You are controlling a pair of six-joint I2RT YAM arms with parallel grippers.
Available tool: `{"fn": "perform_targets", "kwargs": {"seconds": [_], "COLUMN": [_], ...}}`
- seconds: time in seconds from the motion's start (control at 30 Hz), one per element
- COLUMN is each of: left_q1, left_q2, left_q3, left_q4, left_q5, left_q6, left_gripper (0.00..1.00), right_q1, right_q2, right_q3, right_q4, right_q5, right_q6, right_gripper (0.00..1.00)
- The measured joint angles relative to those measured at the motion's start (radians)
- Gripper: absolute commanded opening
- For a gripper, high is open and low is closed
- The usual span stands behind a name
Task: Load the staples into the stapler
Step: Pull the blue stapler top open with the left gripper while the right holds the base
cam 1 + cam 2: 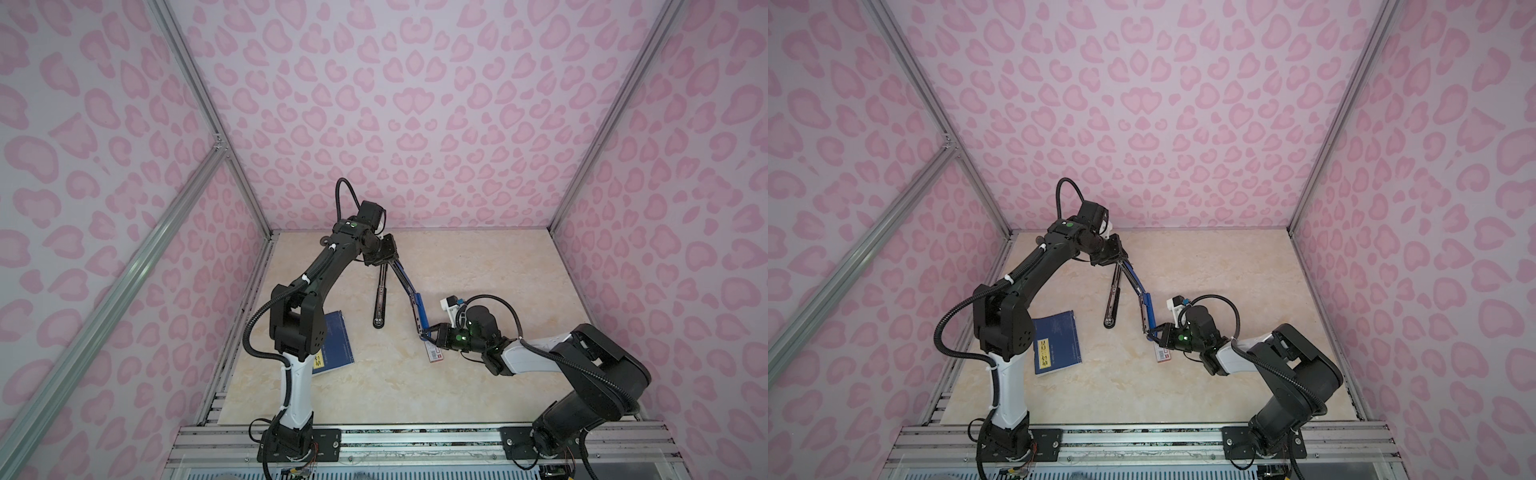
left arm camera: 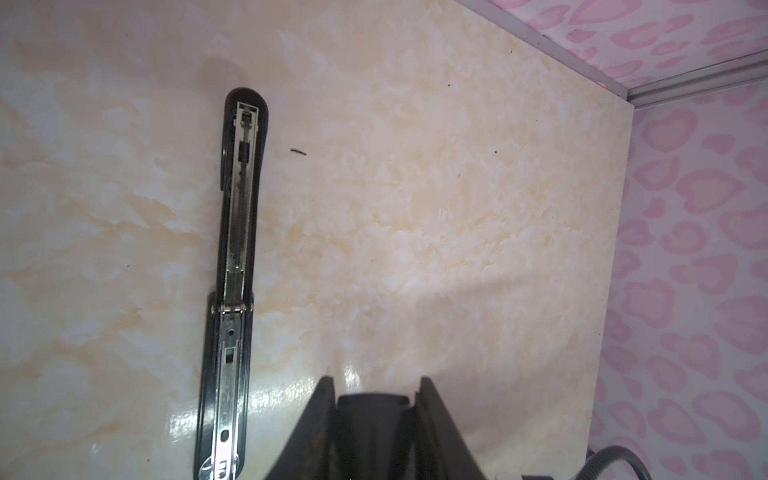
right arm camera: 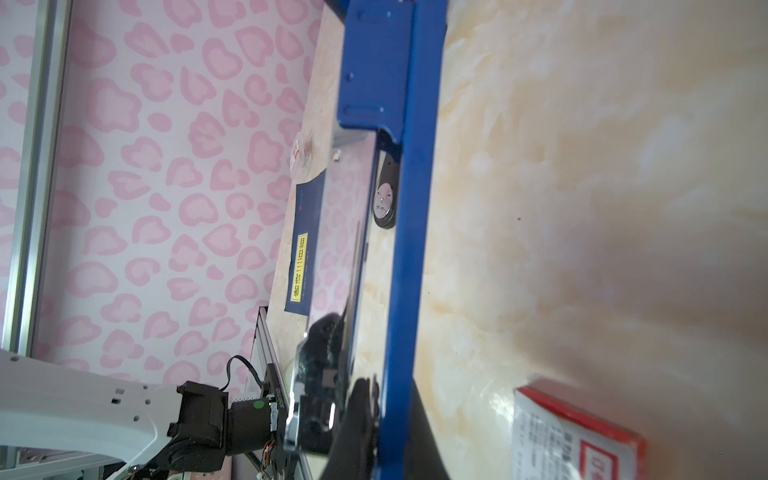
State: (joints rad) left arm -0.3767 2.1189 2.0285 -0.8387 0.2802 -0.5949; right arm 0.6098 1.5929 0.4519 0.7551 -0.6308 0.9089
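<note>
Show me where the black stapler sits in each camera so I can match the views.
Both top views: black stapler lies mid-table, just left of the blue stapler.
Left wrist: full length, opened flat, metal channel up.
Right wrist: only its rounded end, peeking from behind the blue stapler.
Shared landmark: blue booklet, in the top and right wrist views only.

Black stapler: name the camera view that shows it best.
Left wrist view: the black stapler lies opened flat, its metal channel plainly visible. In both top views it is small; the right wrist view shows only its rounded end behind the blue stapler.
</note>
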Motion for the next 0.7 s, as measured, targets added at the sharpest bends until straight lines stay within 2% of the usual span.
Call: {"fn": "perform_targets", "kwargs": {"seconds": [0.23,0.5,0.6,0.7], "left_q1": [0.014,0.024,0.026,0.03], "left_q2": [0.09,0.138,0.148,0.153], "left_q3": [0.084,0.111,0.121,0.132], "left_q4": [-0.031,-0.047,-0.049,-0.054], "left_q5": [0.012,0.031,0.035,0.039], "left_q6": [0.015,0.021,0.023,0.023], "left_gripper": [0.03,0.05,0.15,0.34], "right_q1": [0.002,0.002,0.0,-0.003], "right_q2": [-0.013,-0.009,-0.004,-0.002], "right_q3": [-0.013,-0.02,-0.02,-0.02], "right_q4": [0.011,0.034,0.045,0.055], "right_q5": [-0.017,-0.022,-0.024,-0.024], "right_q6": [-0.012,-0.006,-0.003,0.0], "right_gripper": [0.0,0.0,0.0,0.0]}}
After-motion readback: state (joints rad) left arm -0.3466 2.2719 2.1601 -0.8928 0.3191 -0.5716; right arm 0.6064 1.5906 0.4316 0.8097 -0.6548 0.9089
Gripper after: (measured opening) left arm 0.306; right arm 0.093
